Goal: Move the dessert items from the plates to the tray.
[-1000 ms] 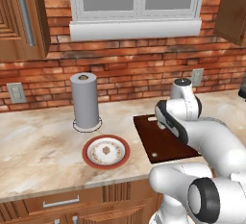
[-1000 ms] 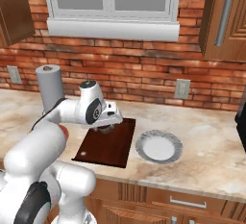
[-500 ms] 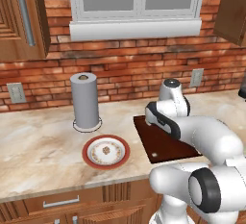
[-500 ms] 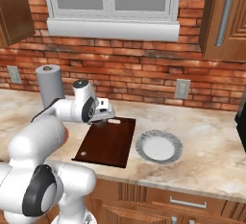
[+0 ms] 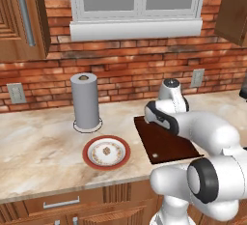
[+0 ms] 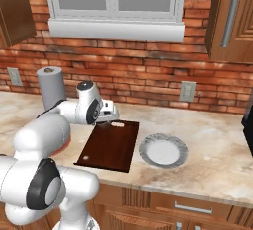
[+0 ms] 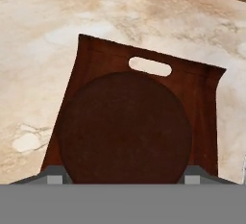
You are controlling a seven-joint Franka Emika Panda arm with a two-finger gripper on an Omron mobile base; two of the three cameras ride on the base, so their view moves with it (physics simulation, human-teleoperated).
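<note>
In the hand view a dark brown, round cupcake-like dessert [image 7: 125, 127] sits between my fingertips [image 7: 54, 175], and my gripper [image 7: 124, 175] is shut on it. Below it lies the dark reddish-brown tray [image 7: 202, 93] with its pale slot handle [image 7: 150, 66]. From the base views my gripper [image 5: 155, 116] [image 6: 107, 112] hangs over the far end of the tray [image 5: 166, 144] [image 6: 111, 145]. A small pale speck [image 5: 154, 156] [image 6: 86, 158] lies near the tray's front corner. The red-rimmed plate [image 5: 88, 155] is left of the tray. The plain grey-white plate [image 6: 163, 151] on its right is bare.
A grey paper-towel cylinder [image 5: 85, 101] [image 6: 51, 87] stands on its round base behind the red-rimmed plate. The brick wall with outlets [image 6: 187, 91] runs along the back of the marble counter [image 5: 38, 156]. A dark appliance edge [image 6: 248, 130] is at the far right.
My hand has swung a little leftward in the left base view, over the tray's far end, still holding the dark dessert. The plates and tray have not moved.
</note>
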